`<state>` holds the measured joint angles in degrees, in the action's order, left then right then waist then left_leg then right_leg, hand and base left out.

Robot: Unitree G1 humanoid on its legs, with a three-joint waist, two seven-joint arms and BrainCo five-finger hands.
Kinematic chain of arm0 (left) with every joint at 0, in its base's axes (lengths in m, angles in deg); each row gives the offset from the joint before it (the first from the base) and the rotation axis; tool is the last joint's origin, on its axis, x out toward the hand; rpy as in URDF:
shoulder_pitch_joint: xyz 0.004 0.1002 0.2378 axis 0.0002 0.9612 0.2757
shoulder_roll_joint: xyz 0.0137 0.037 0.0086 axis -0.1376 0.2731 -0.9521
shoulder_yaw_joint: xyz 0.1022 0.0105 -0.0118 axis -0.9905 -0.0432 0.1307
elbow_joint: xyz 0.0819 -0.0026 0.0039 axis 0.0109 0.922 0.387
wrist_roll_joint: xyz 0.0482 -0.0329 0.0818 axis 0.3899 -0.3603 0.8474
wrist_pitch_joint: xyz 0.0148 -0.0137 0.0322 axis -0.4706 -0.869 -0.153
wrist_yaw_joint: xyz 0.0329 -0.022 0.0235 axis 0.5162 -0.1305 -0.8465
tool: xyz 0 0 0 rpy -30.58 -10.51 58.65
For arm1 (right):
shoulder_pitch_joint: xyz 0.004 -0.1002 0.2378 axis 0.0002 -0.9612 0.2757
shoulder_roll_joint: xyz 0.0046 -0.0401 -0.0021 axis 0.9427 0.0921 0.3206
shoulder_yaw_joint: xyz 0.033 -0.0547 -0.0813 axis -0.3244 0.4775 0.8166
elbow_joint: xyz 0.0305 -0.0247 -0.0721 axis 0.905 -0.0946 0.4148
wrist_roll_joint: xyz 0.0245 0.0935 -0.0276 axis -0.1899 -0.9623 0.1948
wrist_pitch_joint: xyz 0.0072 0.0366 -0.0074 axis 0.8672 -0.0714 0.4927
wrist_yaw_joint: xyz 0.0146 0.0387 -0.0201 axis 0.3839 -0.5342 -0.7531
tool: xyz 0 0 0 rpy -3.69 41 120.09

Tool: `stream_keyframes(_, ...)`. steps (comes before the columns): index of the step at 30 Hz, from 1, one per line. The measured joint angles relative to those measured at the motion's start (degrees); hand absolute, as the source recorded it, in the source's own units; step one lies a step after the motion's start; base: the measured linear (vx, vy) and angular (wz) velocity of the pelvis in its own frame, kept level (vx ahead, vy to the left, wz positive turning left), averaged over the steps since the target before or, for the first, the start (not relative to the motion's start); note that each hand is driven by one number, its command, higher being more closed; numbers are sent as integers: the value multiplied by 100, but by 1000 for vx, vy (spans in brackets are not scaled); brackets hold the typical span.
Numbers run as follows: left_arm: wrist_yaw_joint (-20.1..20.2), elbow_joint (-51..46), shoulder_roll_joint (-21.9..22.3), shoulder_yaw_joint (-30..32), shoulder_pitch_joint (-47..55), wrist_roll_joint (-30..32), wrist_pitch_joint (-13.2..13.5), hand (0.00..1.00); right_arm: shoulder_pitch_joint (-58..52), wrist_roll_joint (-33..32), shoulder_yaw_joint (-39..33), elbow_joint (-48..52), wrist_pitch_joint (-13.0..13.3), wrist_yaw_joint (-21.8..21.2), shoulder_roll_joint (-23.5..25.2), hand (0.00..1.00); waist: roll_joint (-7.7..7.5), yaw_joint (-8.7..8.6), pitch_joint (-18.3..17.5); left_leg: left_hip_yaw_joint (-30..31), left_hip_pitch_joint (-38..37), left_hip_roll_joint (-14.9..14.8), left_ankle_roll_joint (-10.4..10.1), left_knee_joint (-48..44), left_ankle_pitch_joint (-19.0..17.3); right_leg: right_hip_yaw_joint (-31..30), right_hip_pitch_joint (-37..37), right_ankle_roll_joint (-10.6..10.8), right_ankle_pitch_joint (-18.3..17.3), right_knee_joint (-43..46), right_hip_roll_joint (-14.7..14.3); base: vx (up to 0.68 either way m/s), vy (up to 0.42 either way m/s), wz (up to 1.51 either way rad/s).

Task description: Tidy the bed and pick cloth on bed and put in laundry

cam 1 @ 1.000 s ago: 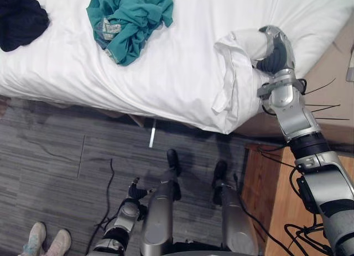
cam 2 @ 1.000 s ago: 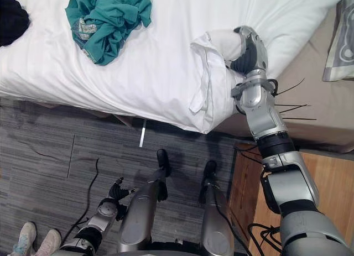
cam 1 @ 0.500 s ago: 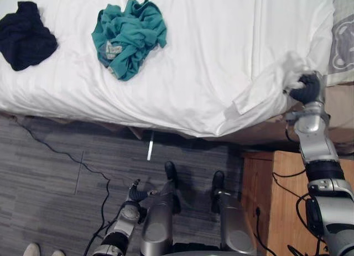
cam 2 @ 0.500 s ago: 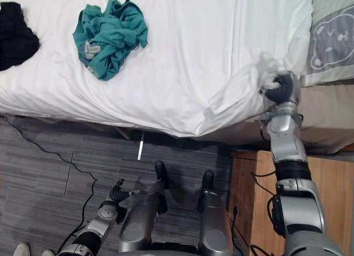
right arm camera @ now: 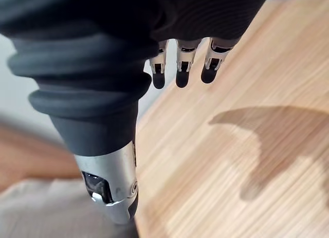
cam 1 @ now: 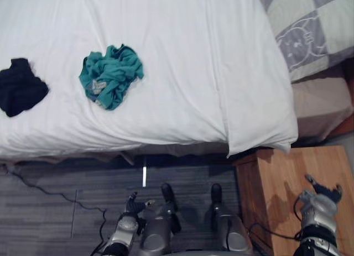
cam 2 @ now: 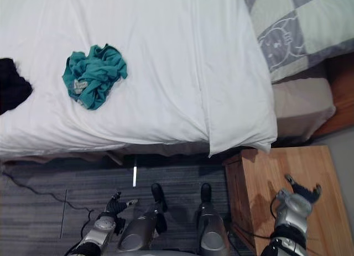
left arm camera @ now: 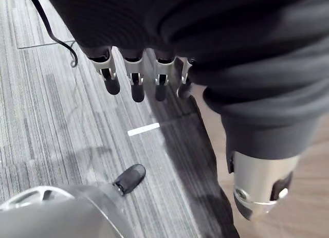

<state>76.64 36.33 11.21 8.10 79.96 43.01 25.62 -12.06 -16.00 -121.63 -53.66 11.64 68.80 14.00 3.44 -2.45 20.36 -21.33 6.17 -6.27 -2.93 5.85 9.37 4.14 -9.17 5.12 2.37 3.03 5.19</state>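
Right hand (cam 1: 321, 194) hangs low at 5 o'clock over the wooden nightstand (cam 1: 269, 181), its fingers (right arm camera: 178, 72) straight and apart, holding nothing. Left hand (cam 1: 134, 204) sits low at 7 o'clock above the grey carpet (cam 1: 50, 209), fingers (left arm camera: 135, 85) loosely spread and empty too. On the bed, the white duvet (cam 1: 193, 68) lies flat, and its corner at 4 o'clock droops over the bed edge just above the nightstand. A crumpled teal cloth (cam 1: 109, 74) rests on the duvet at about 10 o'clock, well apart from both hands. At 9 o'clock from it, near the picture's edge, lies a black cloth (cam 1: 19, 93). A grey checked pillow (cam 1: 310, 29) lies at 2 o'clock, beside the duvet.
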Motion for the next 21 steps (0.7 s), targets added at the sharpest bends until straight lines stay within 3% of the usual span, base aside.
stream_keyframes(1, 0, 0, 49, 93, 11, -1, 0, 0, -97, -44, -134, 3, -2, 60, 26, 100, -5, 2, -63, -6, 8, -1, 1, 0, -3, -18, 2, 0, 0, -27, -1, 9, -21, -7)
stream_keyframes(3, -1, -2, 61, 154, 41, -1, 0, 0, -187, -99, -402, 160, -9, 181, 134, 100, -39, -1, -159, -8, 8, -4, 2, 1, -4, -29, 5, 1, 0, -35, -5, 14, -19, 0)
stream_keyframes(9, -27, 48, 37, 168, 250, -14, -83, 0, -105, 267, -346, 2225, -1, 701, 121, 100, -111, 11, -239, -11, 22, -2, 9, 4, -8, -110, 94, -4, 172, -302, -21, 21, -31, -2)
stream_keyframes(14, -29, 46, -32, 142, 236, -19, -20, 0, 1065, 983, 966, 2411, 61, 780, -755, 100, -143, 32, -168, 26, 200, 16, 9, 2, -6, -137, -152, -43, 296, -210, -15, 5, -41, -4)
stream_keyframes(18, -48, 46, -126, 25, 51, -127, 57, 0, 2535, 1386, 2017, 2735, 170, 761, -1542, 100, -42, 226, 79, 269, 635, 26, -8, 0, 11, 46, -574, -82, 327, -16, -7, -22, -65, 22)
stream_keyframes(21, -152, 156, -158, -99, -58, -224, 71, 0, 3166, 1487, 2526, 2724, 208, 748, -1857, 100, 57, 365, 152, 394, 878, 31, -39, -9, 41, 141, -819, -110, 339, 79, 3, -1, -46, 27)
